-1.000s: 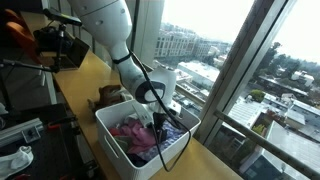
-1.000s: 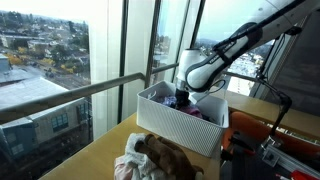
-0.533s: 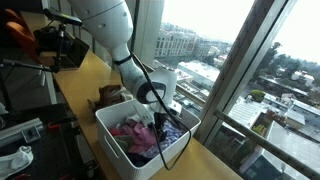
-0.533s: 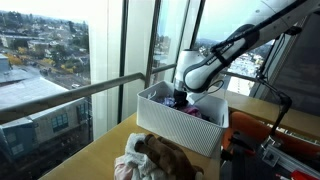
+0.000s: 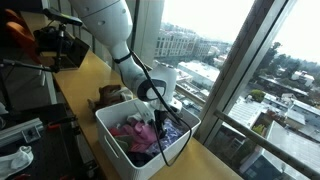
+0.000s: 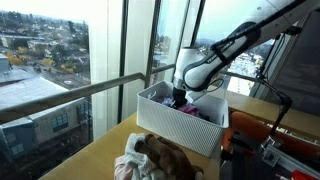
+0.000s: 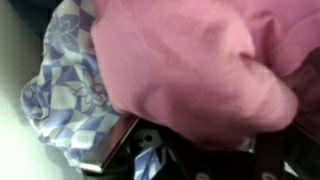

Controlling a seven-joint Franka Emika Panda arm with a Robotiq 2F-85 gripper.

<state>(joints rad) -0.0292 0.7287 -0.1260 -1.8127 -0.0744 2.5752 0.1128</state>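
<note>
Here, a white plastic basket (image 5: pixel 116 150) is seen on a long wooden table top (image 5: pixel 88 72) beside tall glass windows (image 5: pixel 215 45). The basket is filled with soft clothes. The black gripper (image 5: pixel 158 121) at the end of the white robot arm (image 5: pixel 105 25) has been put down into the basket, and its tip is sunk into the pile. In both exterior views the gripper (image 6: pixel 178 100) is found inside the basket walls, near the side next to the windows.

A crumpled pink cloth (image 7: pixel 190 70) is pressed right up against the wrist camera, so most of the wrist view is filled by it. The same pink cloth (image 5: pixel 136 129) is seen in an exterior view, on top of the pile and touching the gripper. A blue and white checked cloth (image 7: pixel 62 92) is tucked under the edge of the pink one.

The fingers are partly hidden by the cloth. How far open they are cannot be told, and it cannot be told if the pink cloth is held.

A brown furry toy (image 6: pixel 165 155) and a small white cloth (image 6: pixel 128 166) are laid on the table just outside the basket.
</note>
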